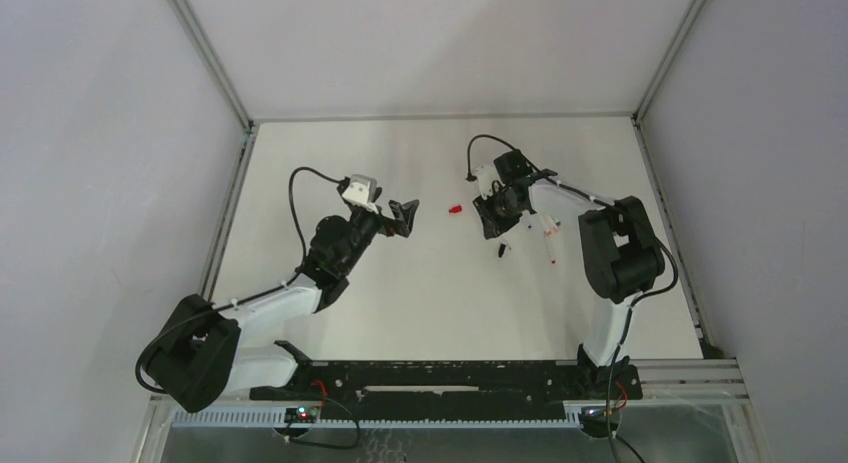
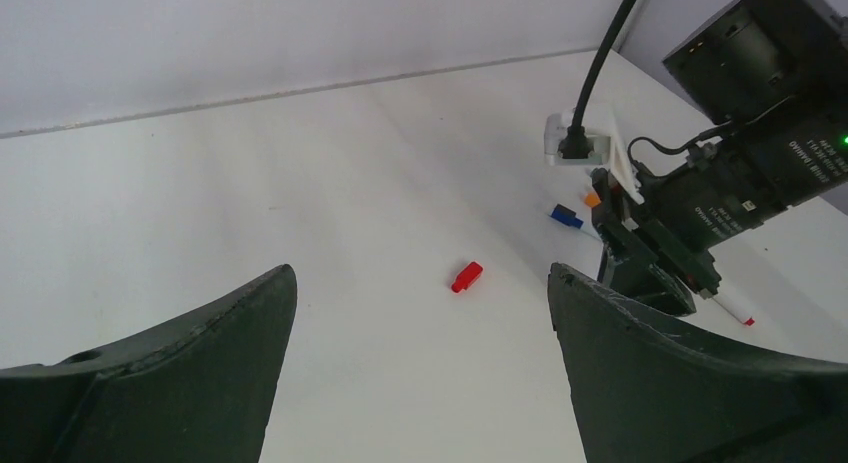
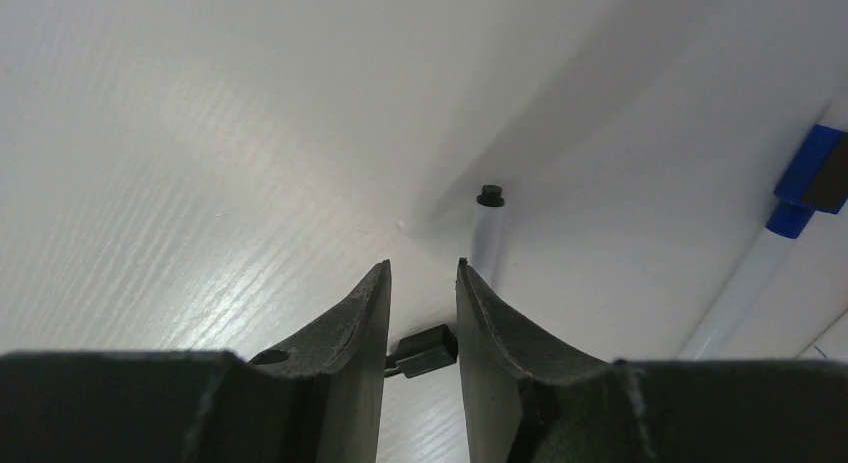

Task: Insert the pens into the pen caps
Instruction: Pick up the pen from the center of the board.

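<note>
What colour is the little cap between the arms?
Red; the small plastic cap shows clearest in the left wrist view.

Inside a robotics lab test cell: a white table [image 1: 400,303] is boxed in by blank grey panels [image 1: 100,163] set in aluminium framing [image 1: 207,58]. At the table's near edge, the left arm [image 1: 290,295] and right arm [image 1: 612,251] are bolted to a black rail [image 1: 440,389], with small lit circuit boards [image 1: 300,416] and loose cabling just beyond that edge.

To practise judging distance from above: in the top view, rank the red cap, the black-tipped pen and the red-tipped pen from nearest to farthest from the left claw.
1. The red cap, just right of the left claw.
2. The black-tipped pen, farther right.
3. The red-tipped pen, farthest right.
</note>
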### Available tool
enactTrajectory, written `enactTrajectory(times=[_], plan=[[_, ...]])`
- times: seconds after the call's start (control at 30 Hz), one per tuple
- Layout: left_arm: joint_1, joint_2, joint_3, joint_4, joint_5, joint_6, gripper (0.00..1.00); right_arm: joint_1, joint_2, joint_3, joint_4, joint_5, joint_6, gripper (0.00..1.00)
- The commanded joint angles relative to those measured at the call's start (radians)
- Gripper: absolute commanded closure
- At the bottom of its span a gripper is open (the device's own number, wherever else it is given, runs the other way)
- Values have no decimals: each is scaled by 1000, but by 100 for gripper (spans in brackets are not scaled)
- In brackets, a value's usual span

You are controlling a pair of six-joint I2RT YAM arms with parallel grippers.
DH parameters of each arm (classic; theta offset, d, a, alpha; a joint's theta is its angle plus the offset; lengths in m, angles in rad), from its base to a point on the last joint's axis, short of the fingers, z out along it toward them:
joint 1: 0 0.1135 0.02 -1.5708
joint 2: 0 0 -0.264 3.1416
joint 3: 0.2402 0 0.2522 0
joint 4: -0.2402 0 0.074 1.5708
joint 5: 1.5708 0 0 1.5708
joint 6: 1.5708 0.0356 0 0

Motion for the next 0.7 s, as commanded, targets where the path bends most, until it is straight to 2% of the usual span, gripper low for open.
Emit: enactTrajectory(times=[0.0,0.47,0.67], plan=[[5,6,0,56,8,-9,0,-6,20,52,0,65,30,62],[5,6,-10,71,12,-11,0,-3,77,66,-12,109,15,64],[5,5,-13,74,12,-12,0,-4,97,71,-21,129,7,73]])
